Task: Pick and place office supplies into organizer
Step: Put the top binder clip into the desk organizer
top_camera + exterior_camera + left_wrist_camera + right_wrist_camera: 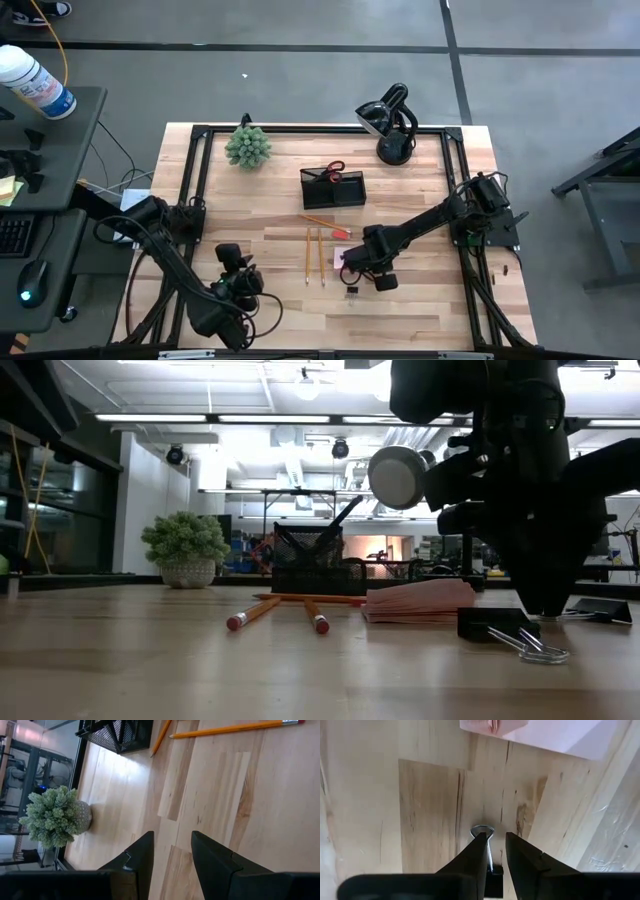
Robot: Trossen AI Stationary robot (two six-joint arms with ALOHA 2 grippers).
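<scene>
The organizer (333, 189) stands mid-tabletop (270, 200) holding red-handled scissors (334, 170); pencils (314, 255) and the pink sticky-note pad (345, 255) lie before it; the right end effector (494, 851), fingers narrowly parted, straddles a binder clip (486, 840) without clamping it; the left end effector (171, 855) hangs open near the front edge.
</scene>
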